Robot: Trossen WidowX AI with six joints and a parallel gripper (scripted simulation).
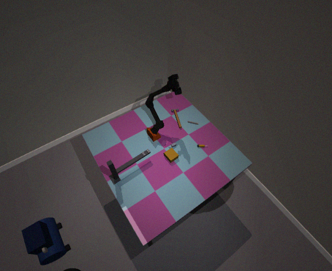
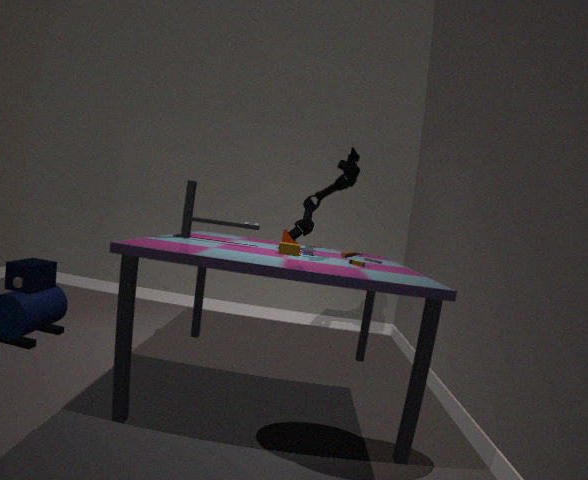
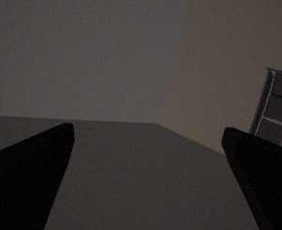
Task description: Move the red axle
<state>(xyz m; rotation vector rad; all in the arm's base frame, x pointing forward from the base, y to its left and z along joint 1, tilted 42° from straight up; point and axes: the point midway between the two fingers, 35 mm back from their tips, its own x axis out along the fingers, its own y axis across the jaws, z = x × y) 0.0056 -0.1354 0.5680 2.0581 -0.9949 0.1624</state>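
Bracket in top and exterior views

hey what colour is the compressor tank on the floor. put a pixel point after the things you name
Blue (image 1: 52, 248) (image 2: 28, 311); it shows best in the exterior view.

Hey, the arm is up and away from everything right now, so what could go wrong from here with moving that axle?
The small light-grey piece, possibly the beam, sits close beside the yellow block; the open black gripper might bump the block or drag the piece.

The dark-grey bracket carries its pale blocks on a raised, overhanging bar, so a low approach could knock it.
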